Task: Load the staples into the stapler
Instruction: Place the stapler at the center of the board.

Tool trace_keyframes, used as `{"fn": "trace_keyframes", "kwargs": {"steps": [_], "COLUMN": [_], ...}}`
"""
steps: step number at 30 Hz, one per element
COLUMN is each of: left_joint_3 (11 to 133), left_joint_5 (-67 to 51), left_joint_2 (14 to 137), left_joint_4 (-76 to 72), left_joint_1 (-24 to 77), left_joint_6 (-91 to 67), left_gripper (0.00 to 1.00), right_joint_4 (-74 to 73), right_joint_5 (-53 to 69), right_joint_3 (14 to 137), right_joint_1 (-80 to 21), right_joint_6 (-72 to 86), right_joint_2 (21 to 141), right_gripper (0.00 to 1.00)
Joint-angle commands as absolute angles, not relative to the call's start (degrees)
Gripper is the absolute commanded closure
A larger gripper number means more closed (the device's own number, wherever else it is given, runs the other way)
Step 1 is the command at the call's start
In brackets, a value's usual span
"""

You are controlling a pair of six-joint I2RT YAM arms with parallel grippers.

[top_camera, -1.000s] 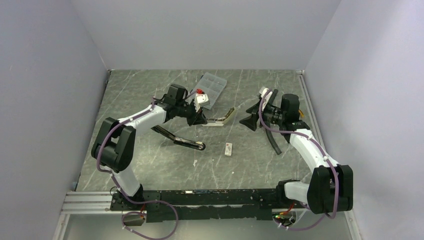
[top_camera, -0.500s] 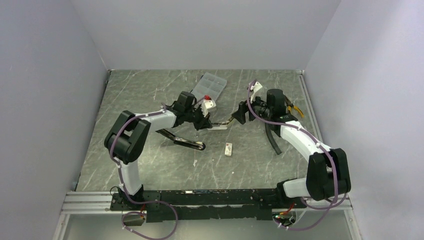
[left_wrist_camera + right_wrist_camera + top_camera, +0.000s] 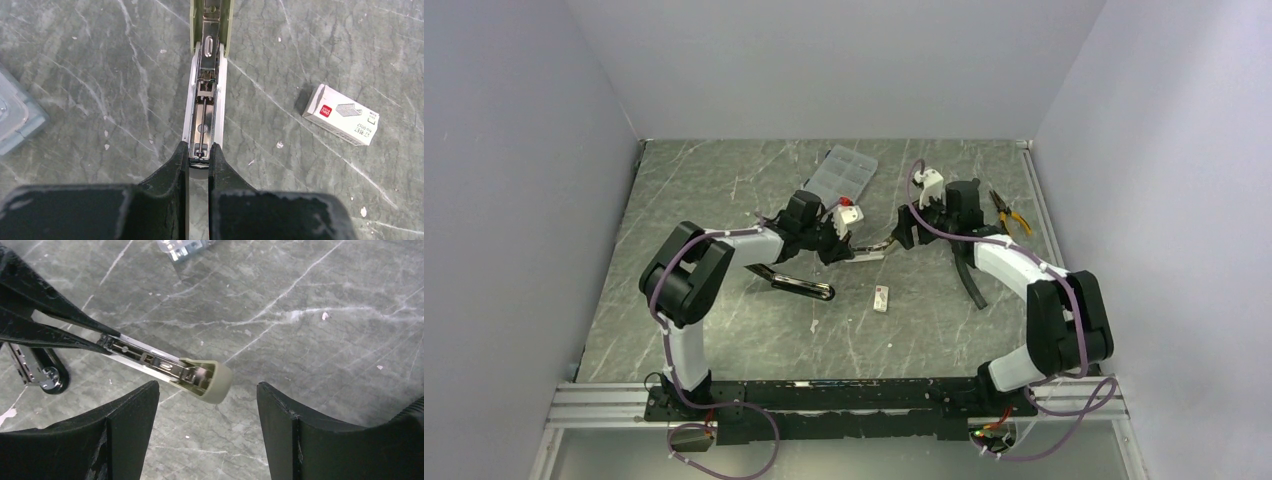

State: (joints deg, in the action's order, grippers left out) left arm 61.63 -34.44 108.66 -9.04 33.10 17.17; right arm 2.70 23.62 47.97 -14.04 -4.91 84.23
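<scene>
Where the grey marbled table [image 3: 724, 330] lies nearest the arm bases, a small white staple box [image 3: 341, 114] with a red mark rests flat, touched by neither arm. No loose staples can be made out. Just to its left lies a black tool with a shiny tip [image 3: 802, 288].

Beyond the box sits the stapler [image 3: 206, 100], swung open with its metal channel facing up. The left gripper [image 3: 199, 150] is clamped on the near end of that channel. The right gripper [image 3: 206, 387] hangs at the stapler's beige far end, fingers spread wide on either side without touching it.

Farther back, a clear compartment case [image 3: 842, 178] lies near the rear wall, and pliers [image 3: 1007, 212] sit to the right.
</scene>
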Motion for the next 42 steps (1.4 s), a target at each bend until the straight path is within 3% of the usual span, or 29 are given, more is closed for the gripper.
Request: {"fn": "trace_keyframes", "kwargs": {"steps": [1, 24, 35, 38, 42], "left_joint_3": [60.2, 56.5, 56.7, 56.6, 57.1], "left_joint_5": [-34.0, -35.5, -35.5, -36.0, -36.3], "left_joint_2": [109.3, 112.9, 113.6, 113.6, 113.3], "left_joint_4": [-13.3, -15.7, -15.8, -15.8, -14.6], "left_joint_1": [33.9, 34.3, 34.4, 34.4, 34.4], "left_joint_6": [16.4, 18.1, 18.9, 19.3, 19.5], "left_gripper": [0.97, 0.97, 0.97, 0.92, 0.75], "right_joint_4": [2.0, 0.3, 3.8, 5.3, 3.6], "right_joint_5": [20.6, 19.0, 38.4, 40.8, 40.9], "right_joint_3": [51.0, 51.0, 51.0, 49.6, 48.5], "right_joint_1": [-14.2, -9.7, -9.2, -9.5, -9.5], "right_joint_6": [-6.6, -6.3, -4.7, -4.5, -6.8], "right_joint_2": [85.6, 89.6, 82.7, 80.4, 77.6], "right_gripper": [0.26, 0.30, 0.24, 0.24, 0.24]}}
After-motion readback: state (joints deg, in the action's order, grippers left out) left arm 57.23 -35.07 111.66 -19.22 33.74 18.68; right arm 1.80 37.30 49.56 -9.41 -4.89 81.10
